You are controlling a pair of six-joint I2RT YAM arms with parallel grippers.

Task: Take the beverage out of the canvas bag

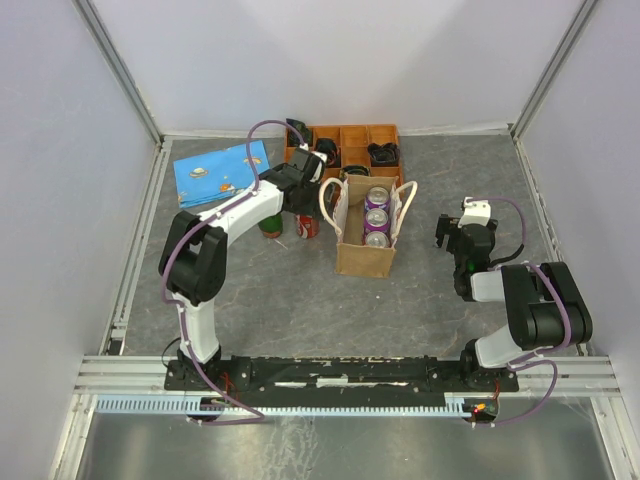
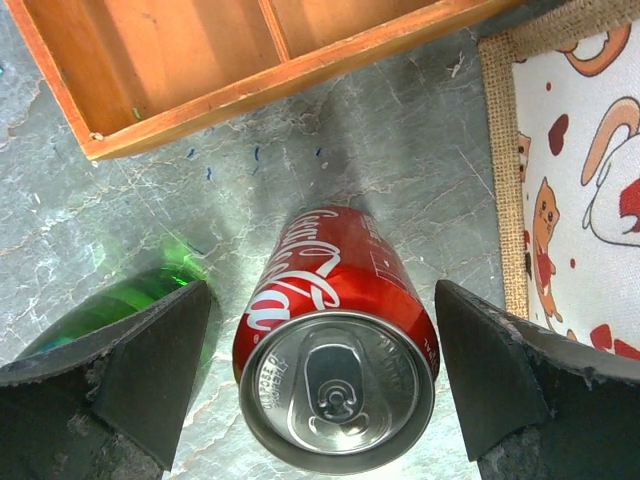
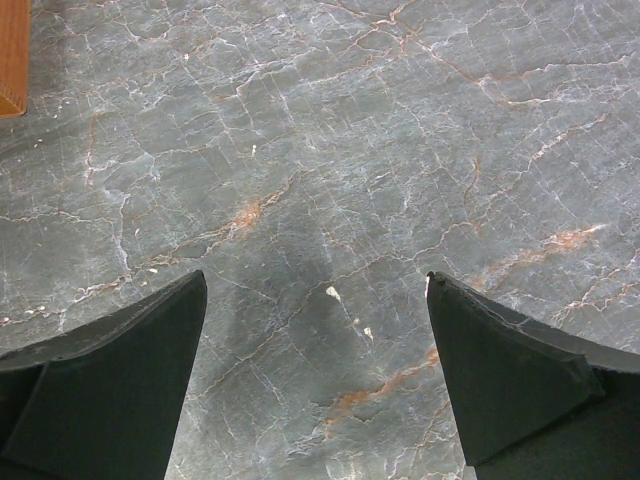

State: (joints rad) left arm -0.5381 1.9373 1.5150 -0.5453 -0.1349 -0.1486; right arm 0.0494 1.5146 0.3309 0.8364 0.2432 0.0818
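1. The canvas bag stands upright near the middle of the table, mouth open to the overhead camera, its cream handles folded out to either side.
2. Inside the bag I see three purple cans, upright and in a single row from the far end to the near end, each touching the next.
3. A red Coca-Cola can stands on the table just beside the bag's left wall, outside it. The left wrist view shows that wall as a burlap-edged panel printed with cartoon cats.
4. The left gripper hangs over the Coca-Cola can with its fingers spread. One finger is on each side of the can, and a gap of table shows on both sides.
5. A green container, partly hidden behind the left finger, stands just left of the red can. It is a bottle.
6. The orange compartment tray lies beyond the bag at the far edge. Several cells hold dark items too small for me to identify.
7. A blue printed sheet lies flat to the left of the tray.
8. The right gripper is well apart from the bag on its right, fingers spread over bare table.
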